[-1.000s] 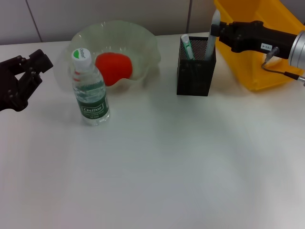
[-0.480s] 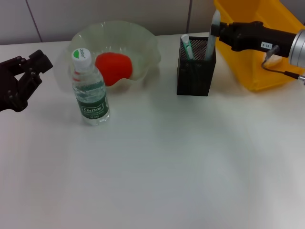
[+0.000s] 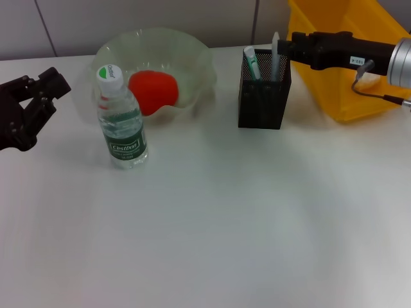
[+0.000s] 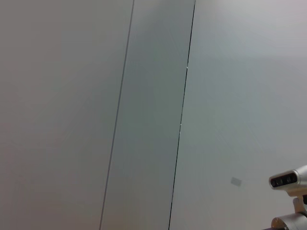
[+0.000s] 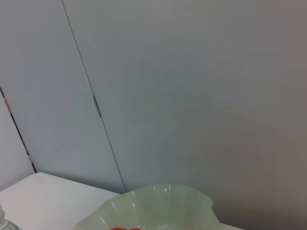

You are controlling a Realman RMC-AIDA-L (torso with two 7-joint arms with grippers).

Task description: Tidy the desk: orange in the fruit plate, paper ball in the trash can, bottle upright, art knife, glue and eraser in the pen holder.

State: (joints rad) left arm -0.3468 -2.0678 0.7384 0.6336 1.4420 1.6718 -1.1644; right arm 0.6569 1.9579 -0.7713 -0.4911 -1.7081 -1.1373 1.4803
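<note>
Right gripper (image 3: 290, 46) hovers beside the pen holder's (image 3: 263, 102) rim; fingers unclear. Left gripper (image 3: 29, 102) hovers nearly closed at the table's (image 3: 225, 224) edge.

White desk (image 3: 225, 224), four things on it.
Upper frame: fruit plate (image 3: 196, 58), upright bottle (image 3: 121, 122), pen holder (image 3: 262, 102), yellow bin (image 3: 340, 96) at right.

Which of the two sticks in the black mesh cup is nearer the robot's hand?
The plain pale one, right beside the right gripper. The green-and-white one leans at the pen holder's far side.
</note>
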